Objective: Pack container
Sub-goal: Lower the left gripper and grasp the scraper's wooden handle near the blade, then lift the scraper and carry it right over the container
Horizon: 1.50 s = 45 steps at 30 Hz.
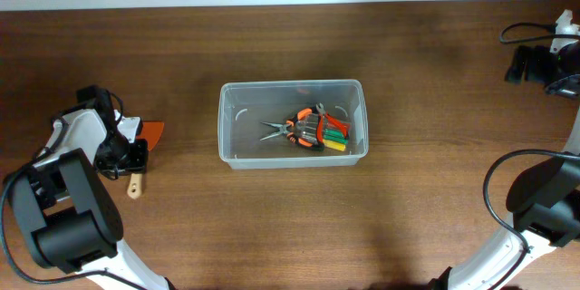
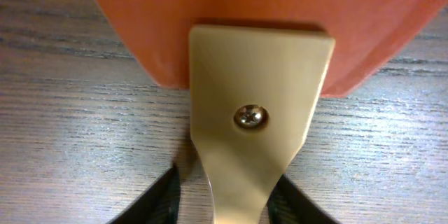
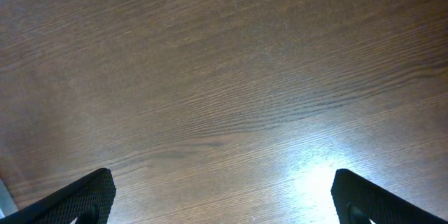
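The container (image 1: 224,122), a clear plastic bin, stands mid-table. Inside it lie orange-handled pliers (image 1: 302,128) and green and yellow-handled tools (image 1: 334,138). At the left, a scraper with an orange blade (image 1: 152,131) and a pale wooden handle (image 1: 135,186) lies flat on the table. My left gripper (image 1: 127,157) is down over it. In the left wrist view the handle (image 2: 255,133) runs between the two dark fingers (image 2: 166,196). The left finger stands a sliver off the handle and the right one is against it or nearly so. My right gripper (image 3: 224,189) hangs open over bare wood at the far right (image 1: 515,65).
Black cables (image 1: 526,29) and a white fitting at the back right are part of my right gripper's mount. The left arm's base (image 1: 63,213) and the right arm's base (image 1: 544,204) fill the front corners. Bare brown wood lies between the scraper and the bin.
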Available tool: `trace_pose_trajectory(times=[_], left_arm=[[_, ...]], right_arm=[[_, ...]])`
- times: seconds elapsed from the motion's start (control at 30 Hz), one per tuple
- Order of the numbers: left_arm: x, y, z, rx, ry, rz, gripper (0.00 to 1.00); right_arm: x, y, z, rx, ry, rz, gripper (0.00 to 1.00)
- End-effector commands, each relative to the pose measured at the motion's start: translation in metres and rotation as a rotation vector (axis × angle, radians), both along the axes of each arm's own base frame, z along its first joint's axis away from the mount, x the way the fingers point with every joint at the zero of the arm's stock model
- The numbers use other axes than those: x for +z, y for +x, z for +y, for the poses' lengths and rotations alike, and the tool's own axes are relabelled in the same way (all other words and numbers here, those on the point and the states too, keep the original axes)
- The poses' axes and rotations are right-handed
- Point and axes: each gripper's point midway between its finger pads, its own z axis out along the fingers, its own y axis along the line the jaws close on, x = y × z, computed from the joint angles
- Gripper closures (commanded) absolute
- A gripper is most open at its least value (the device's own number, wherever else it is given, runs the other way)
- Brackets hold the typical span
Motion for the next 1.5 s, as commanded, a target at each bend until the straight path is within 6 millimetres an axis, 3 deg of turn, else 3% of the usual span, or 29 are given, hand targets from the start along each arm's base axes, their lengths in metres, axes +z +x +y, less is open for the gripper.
trace_pose_trajectory(times=[0.0,0.23,0.43,0.9,1.0,1.23,1.47], left_arm=[[-0.005,-0.006,0.0,0.002,0.003,0.026,0.67],[-0.005,-0.007,-0.001,0.001,0.001,0.033,0.68],[-0.005,-0.009,-0.001,0.001,-0.002,0.039,0.81],[-0.004,-0.01,-0.002,0.005,-0.005,0.045,0.87],[-0.001,-0.004,-0.004,0.014,-0.022,0.023,0.97],[0.031,0.031,-0.007,0.014,-0.08,-0.072,0.98],[0.092,0.075,-0.013,-0.039,-0.081,-0.193,0.98]], right_arm=[[-0.001,0.001,0.002,-0.004,0.011,-0.003,0.01],[-0.002,0.001,0.002,-0.003,0.011,-0.002,0.01],[-0.001,0.001,0.002,-0.003,0.011,-0.003,0.01],[-0.001,0.001,0.002,-0.004,0.011,-0.003,0.01],[-0.002,0.001,0.002,-0.004,0.011,-0.002,0.01],[-0.001,0.001,0.002,-0.004,0.011,-0.003,0.01],[-0.001,0.001,0.002,-0.004,0.011,-0.003,0.01]])
